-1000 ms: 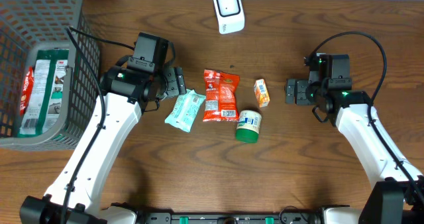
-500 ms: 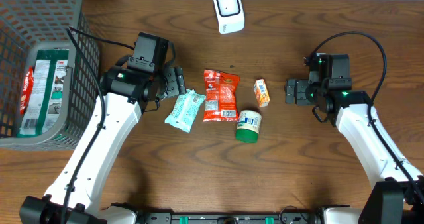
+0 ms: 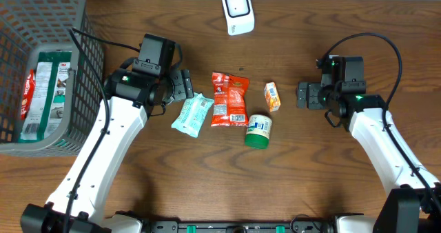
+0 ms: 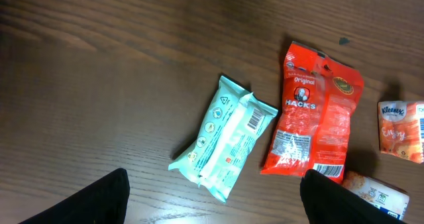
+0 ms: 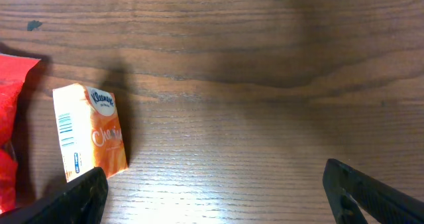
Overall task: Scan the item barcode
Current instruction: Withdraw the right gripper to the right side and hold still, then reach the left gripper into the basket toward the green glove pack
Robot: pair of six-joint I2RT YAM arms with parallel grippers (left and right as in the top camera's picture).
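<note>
Mint packet (image 3: pixel 191 115) lies barcode-up, long axis diagonal, top end by left gripper (image 3: pixel 187 86); both jaws wide, empty.

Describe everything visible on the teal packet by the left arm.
The teal packet is a pale-mint pouch, apparently crinkly plastic film, with crimped ends and a raised centre seam. A barcode faces up near its upper-right end; small round icons run along the left side. It lies flat and diagonal on the wooden table, a narrow gap left of the red Hacks bag. The left gripper hangs over it, jaws open, not touching.
</note>
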